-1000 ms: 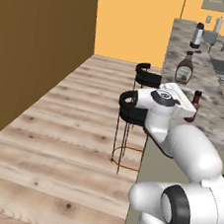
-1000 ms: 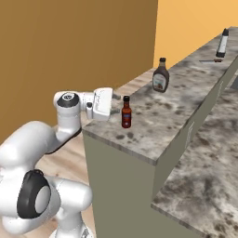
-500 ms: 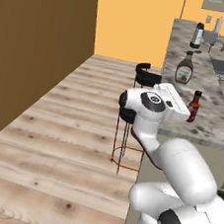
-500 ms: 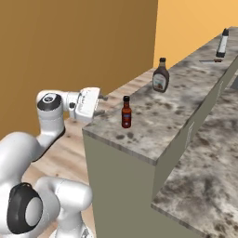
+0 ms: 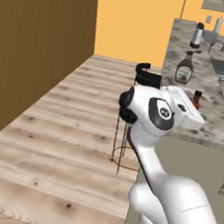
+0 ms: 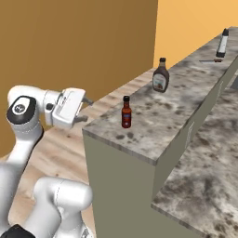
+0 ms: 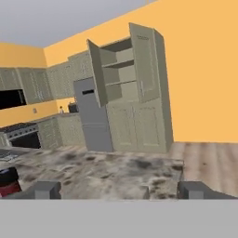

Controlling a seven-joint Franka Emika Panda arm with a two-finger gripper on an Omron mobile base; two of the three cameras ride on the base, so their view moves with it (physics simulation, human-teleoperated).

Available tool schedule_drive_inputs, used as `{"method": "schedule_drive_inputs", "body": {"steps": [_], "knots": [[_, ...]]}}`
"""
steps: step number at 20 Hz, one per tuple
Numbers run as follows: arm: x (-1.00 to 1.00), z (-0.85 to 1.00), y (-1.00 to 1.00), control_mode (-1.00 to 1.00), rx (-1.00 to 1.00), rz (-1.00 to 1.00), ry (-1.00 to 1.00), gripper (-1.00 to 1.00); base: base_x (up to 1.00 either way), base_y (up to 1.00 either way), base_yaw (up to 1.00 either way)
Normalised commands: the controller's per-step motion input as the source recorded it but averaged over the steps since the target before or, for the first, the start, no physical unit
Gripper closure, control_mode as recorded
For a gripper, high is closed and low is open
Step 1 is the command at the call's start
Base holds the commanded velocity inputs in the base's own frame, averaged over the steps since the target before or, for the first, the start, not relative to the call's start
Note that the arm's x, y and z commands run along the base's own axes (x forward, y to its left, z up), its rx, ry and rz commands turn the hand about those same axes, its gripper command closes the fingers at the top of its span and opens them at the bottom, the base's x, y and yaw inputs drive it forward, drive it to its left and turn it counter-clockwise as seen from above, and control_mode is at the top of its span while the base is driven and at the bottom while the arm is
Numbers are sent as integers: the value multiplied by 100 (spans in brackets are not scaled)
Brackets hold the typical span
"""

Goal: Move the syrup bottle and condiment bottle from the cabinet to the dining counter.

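The condiment bottle (image 6: 126,112) stands upright on the dining counter (image 6: 176,111) near its end, free of the gripper (image 6: 84,109), which hangs just off the counter's end edge, jaws spread wide and empty. The syrup bottle (image 6: 161,76) stands upright farther along the same top, well apart from the gripper. In the hand view the cabinet (image 7: 129,88) shows beyond the counter, upper doors open.

Standing on the dining counter (image 6: 186,111): condiment bottle (image 6: 126,112) near the end, syrup bottle (image 6: 161,75) beyond it at one o'clock, dispenser (image 6: 223,42) farther along at one o'clock.
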Motion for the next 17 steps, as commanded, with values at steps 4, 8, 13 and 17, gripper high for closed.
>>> {"method": "schedule_drive_inputs", "body": {"steps": [4, 8, 13, 17], "knots": [[-80, 5, 24, -100, 18, 3, 15, -100, 0, 0, 0], [-60, 0, 25, -100, 26, 13, 22, -100, 0, 0, 0], [-47, 0, 18, -100, 31, 19, 25, -100, 0, 0, 0], [-23, -9, 23, -100, 31, 23, 29, -100, 0, 0, 0]]}}
